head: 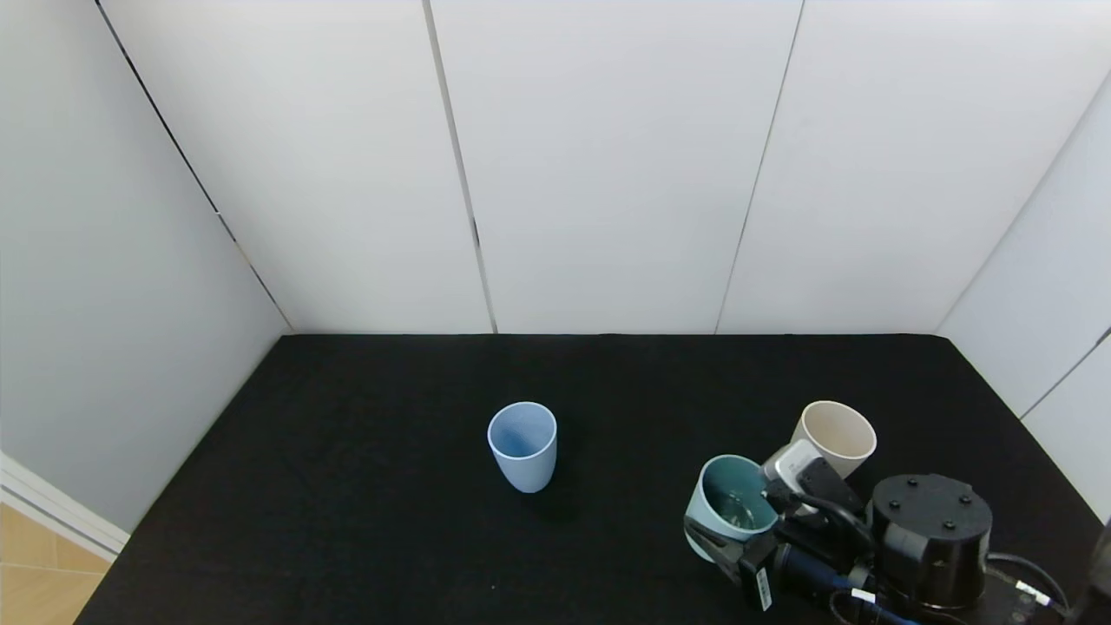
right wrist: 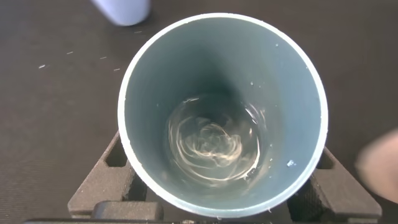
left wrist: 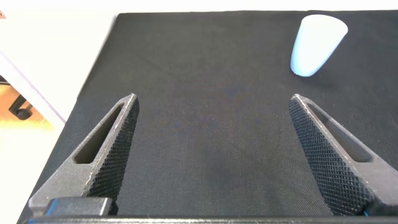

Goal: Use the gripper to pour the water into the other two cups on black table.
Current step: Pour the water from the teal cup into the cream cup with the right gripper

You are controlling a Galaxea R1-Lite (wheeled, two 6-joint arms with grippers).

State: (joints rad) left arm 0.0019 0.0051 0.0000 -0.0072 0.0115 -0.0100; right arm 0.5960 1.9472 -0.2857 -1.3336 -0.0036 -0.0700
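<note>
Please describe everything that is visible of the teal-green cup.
The teal-green cup is a handleless tapered tumbler, matte like plastic, with a pale rim. It is held up, somewhat tilted, over the table's front right, close beside the cream cup. A little water, glinting and rippled, lies at its bottom. The right gripper is shut on its wall, one finger on each side.

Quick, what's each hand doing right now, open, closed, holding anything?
Left hand: open, holding nothing, over the black table.
Right hand: closed on the teal cup with water inside.
</note>
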